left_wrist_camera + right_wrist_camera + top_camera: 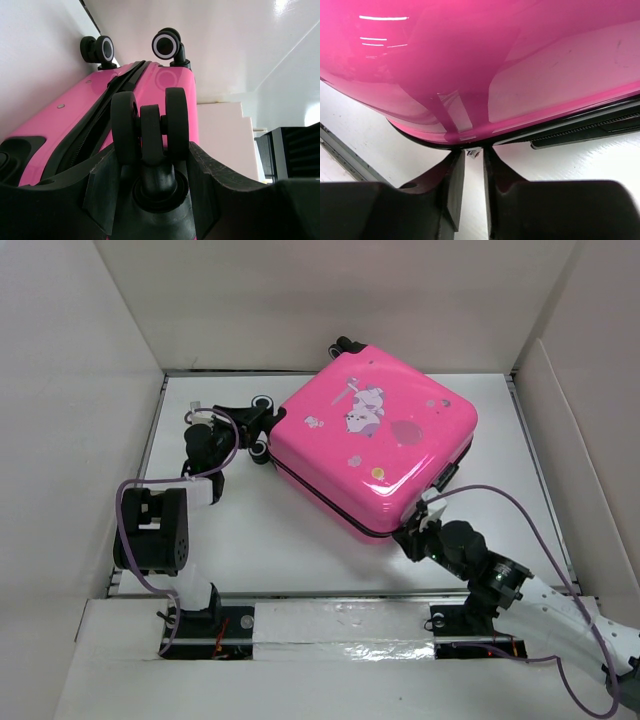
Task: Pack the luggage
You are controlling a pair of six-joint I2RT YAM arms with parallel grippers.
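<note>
— White walls (pixel 330 300) all round and a white table (pixel 290 540) underneath. What are you holding?

— My left fingers (pixel 215 175) are clamped on a black twin wheel (pixel 150 130). It fills the middle of the left wrist view, with one finger pressed to each side. I'd say that grip is there as an anchor, so the case cannot slide or spin on the table.

— And the other side?

— My right fingers (pixel 530 205) are pinched almost together at the lower centre of the right wrist view. Between them is a small metal piece that I take for the zip pull (pixel 473 153). It sits just under the rounded pink corner, and from there the dark zip track (pixel 590 131) runs off to the right edge of the frame.

— Where is the luggage itself?

— The luggage (pixel 375 435) lies flat in the upper centre-right of the overhead view, printed shell up. Both halves are together and it is turned cornerwise to the walls. My left hold is at its left corner and my right hold is at the corner nearest the bottom of the frame.

— So is it packed?

— The lid is down and whatever is inside is hidden. My judgement is that this is the zipping stage, with one side bracing while the other draws the pull along the seam. I cannot tell how much of the zip is already run.
</note>
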